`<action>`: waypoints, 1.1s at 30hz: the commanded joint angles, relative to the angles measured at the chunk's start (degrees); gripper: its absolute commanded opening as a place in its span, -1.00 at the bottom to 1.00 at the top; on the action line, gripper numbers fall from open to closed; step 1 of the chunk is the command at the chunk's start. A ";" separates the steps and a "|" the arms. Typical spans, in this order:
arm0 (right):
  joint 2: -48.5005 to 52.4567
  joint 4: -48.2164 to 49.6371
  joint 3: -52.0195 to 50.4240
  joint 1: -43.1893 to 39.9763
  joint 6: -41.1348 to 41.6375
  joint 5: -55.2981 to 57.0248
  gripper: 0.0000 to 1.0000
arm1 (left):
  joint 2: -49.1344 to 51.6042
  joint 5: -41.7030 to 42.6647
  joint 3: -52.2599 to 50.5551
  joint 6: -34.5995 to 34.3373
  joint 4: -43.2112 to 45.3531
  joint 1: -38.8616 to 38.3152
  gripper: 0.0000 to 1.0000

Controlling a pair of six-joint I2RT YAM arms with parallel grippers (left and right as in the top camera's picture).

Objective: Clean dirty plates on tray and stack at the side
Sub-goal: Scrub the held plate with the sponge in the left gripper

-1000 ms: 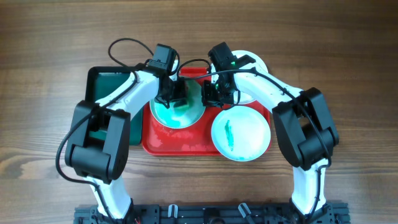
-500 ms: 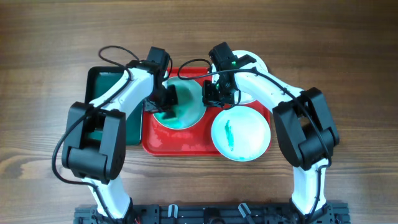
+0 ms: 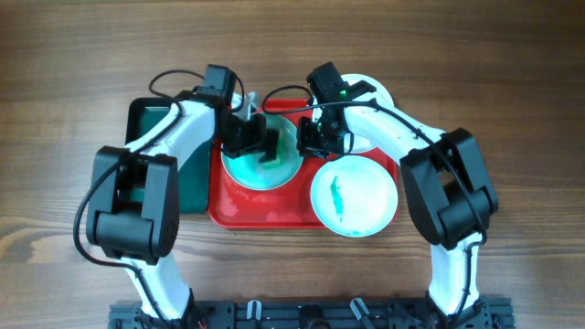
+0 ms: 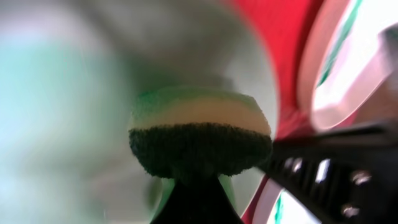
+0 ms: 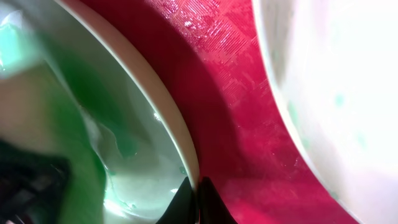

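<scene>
A plate [image 3: 254, 169] smeared teal sits on the left of the red tray [image 3: 265, 208]. My left gripper [image 3: 259, 142] is shut on a green and yellow sponge [image 4: 200, 134], which is pressed on this plate. My right gripper [image 3: 309, 139] is shut on the plate's right rim [image 5: 177, 134], pinching it. A second plate [image 3: 355, 194] with a green streak lies at the tray's right front. A third plate [image 3: 375, 96] lies behind the right arm, mostly hidden.
A dark green tray [image 3: 157, 123] lies left of the red tray, under my left arm. The wooden table [image 3: 73, 73] spreads around both trays. Both arms crowd the middle.
My left gripper has shifted the sponge across the plate, left and then back right toward the plate's far side. The right gripper has held still on the rim.
</scene>
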 commanded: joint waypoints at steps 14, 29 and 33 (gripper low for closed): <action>1.95 0.66 0.07 -0.09 0.96 -0.52 -0.91 | 0.79 -17.81 -0.33 -0.98 -15.67 -2.95 -0.92; 1.95 0.74 0.07 -0.09 0.55 -0.94 -0.92 | 0.79 -44.74 -0.28 -7.04 1.36 -3.72 -0.92; 1.95 0.87 0.07 -0.09 0.57 -0.96 -0.91 | -0.52 -47.12 3.17 -7.96 -3.48 -3.72 -0.92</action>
